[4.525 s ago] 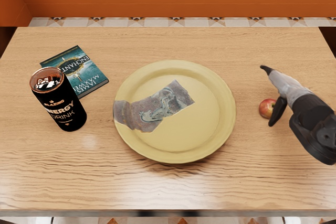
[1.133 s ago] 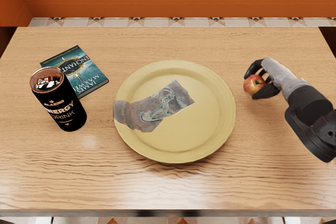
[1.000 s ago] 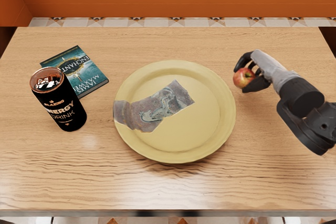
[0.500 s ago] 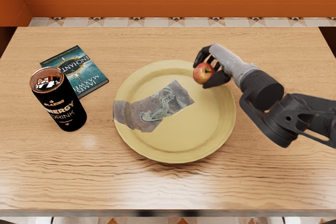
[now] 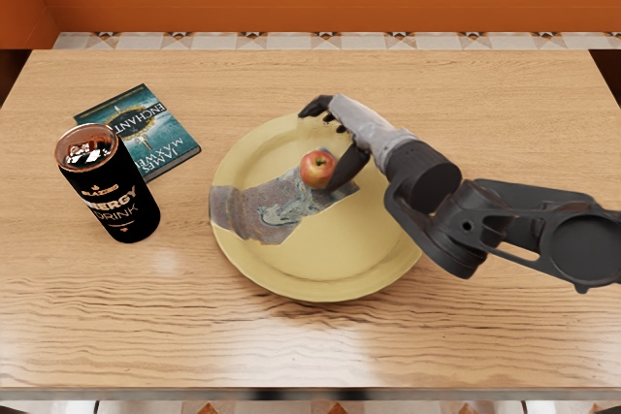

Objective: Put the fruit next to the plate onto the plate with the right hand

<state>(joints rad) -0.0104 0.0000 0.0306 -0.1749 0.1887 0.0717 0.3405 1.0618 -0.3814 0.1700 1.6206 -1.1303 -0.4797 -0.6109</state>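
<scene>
A small red apple [image 5: 316, 168] sits over the middle of the yellow plate [image 5: 325, 273], on the grey patterned patch at its centre. My right hand [image 5: 326, 143] reaches in from the right across the plate, just right of the apple. Its fingers [image 5: 320, 110] are spread and lifted off the apple, while the thumb lies close along the apple's right side. Whether the apple rests on the plate or hangs a little above it I cannot tell. The left arm does not show.
A black energy drink can [image 5: 107, 181] stands at the left of the table. A book [image 5: 138, 130] lies flat behind it. The wooden table's front edge [image 5: 310, 390] runs along the bottom, and an orange wall closes off the back.
The right hand picked up the apple from the table right of the plate and carried it left over the plate's middle. Its fingers, wrapped around the apple half a second ago, have now spread.
</scene>
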